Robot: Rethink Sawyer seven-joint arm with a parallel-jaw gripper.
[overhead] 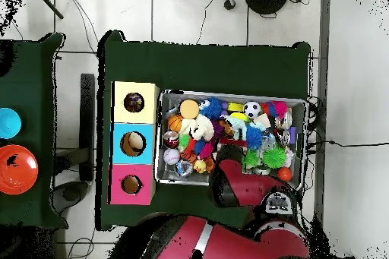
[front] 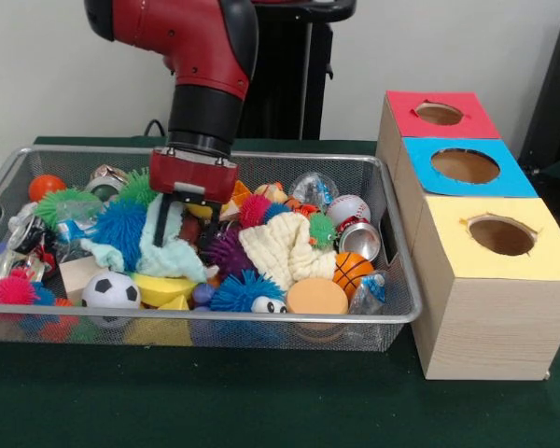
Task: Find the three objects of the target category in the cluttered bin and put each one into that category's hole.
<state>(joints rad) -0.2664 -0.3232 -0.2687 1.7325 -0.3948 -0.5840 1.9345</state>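
Yellow-topped box's hole (front: 501, 235) facing straight up just beside the bin (front: 392, 318), wire bin lying long axis across the table, gripper (front: 181, 227) reaching down inside it, jaws spread over the mint waffle towel (front: 171, 252), crumpled wads not discernible among the toys.

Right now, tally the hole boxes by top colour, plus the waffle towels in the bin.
Red-topped box: 1
Blue-topped box: 1
Yellow-topped box: 1
Mint waffle towel: 1
Cream waffle towel: 1
Total: 5
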